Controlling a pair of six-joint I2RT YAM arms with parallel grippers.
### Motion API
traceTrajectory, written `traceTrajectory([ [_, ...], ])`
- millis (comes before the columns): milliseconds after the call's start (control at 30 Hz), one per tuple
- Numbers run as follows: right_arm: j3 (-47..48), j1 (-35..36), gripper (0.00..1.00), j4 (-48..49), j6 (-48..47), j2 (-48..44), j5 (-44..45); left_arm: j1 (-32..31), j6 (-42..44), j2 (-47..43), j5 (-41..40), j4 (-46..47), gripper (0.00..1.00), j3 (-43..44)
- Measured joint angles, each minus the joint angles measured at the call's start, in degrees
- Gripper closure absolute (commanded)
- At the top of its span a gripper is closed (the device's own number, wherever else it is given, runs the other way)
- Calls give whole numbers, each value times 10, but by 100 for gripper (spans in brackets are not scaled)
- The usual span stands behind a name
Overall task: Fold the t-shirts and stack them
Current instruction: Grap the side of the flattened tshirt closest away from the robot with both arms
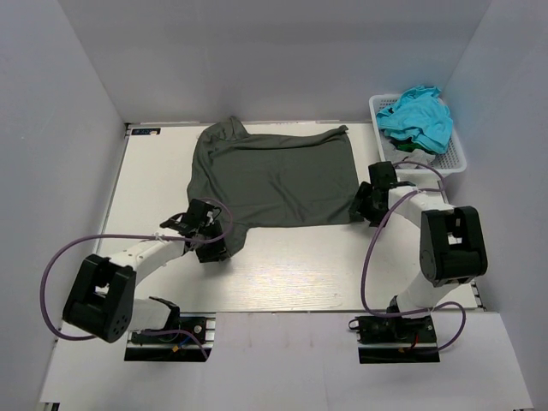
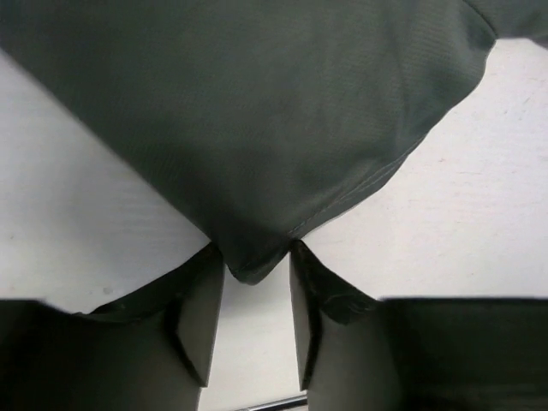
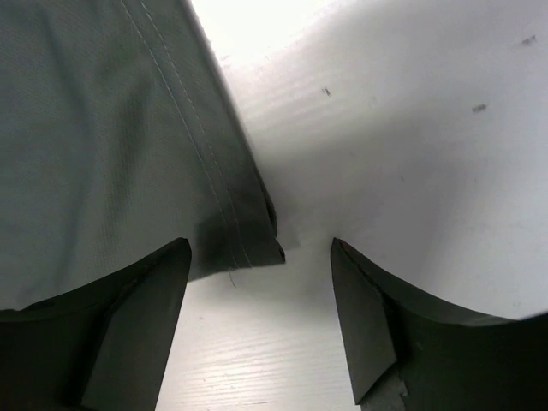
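A dark charcoal-grey t-shirt [image 1: 274, 175] lies spread flat on the table. My left gripper [image 1: 205, 233] is at its near left corner. In the left wrist view the jaws [image 2: 255, 257] stand open, with the tip of that corner [image 2: 253, 267] between the fingertips. My right gripper [image 1: 364, 205] is at the shirt's near right corner. In the right wrist view it [image 3: 259, 248] is wide open, with the hem corner [image 3: 244, 244] between the fingertips, nearer the left finger. A turquoise t-shirt [image 1: 417, 116] lies bunched in the basket.
A white lattice basket [image 1: 454, 158] stands at the back right against the wall, close behind my right arm. The white table [image 1: 282, 274] is walled on the left, back and right. Purple cables loop beside both arms.
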Motion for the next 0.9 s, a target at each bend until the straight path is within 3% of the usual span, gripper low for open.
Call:
traceTrajectory([
  [33, 7, 0, 43, 0, -1, 7, -3, -3, -2, 7, 0, 5, 59, 3],
  [167, 22, 0, 70, 13, -9, 28, -21, -14, -4, 38, -11, 12, 75, 23],
  [233, 23, 0, 88, 20, -10, 33, -32, -16, -5, 46, -23, 6, 100, 31],
  [267, 23, 0, 100, 23, -13, 35, -42, -18, -7, 48, -28, 2, 100, 34],
  [533, 5, 0, 100, -22, -40, -7, -67, -26, -35, -15, -87, -148, 100, 52],
  [667, -25, 0, 100, -72, -45, -84, -62, -32, -61, -73, -64, -232, 100, 71],
  [900, -68, 0, 100, -165, -56, -174, -59, -48, -95, -89, -18, -352, 100, 69],
])
